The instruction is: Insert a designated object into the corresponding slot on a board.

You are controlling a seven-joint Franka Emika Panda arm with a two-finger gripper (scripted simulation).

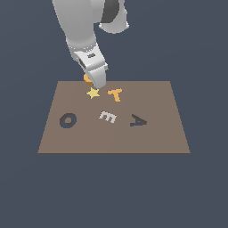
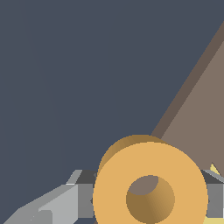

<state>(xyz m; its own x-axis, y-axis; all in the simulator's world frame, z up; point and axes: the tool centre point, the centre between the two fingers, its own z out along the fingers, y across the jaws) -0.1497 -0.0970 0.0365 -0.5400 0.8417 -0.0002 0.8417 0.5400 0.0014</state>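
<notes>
Grip: the grey end effector (image 1: 95,81) pinches the small orange ring-shaped letter O piece (image 2: 150,186) between its fingers (image 2: 59,205).
Location: ring raised near the flat brown rectangular board's (image 1: 156,138) far edge, just beside the yellow star (image 1: 92,93).
Progress: pickup apparently done; carry to the dark grey-blue O-shaped ring recess (image 1: 67,120) and insertion remain.
Views: exterior view shows the unfilled recess; wrist view alone shows the grip.

In the exterior view the gripper (image 1: 99,82) hides most of the orange O piece (image 1: 87,79) near the board's (image 1: 147,133) far edge. The arm runs off the top edge. In the wrist view the O piece (image 2: 151,175) and the fingers (image 2: 57,205) are cut off, and the star (image 2: 214,169) shows only a tip.
</notes>
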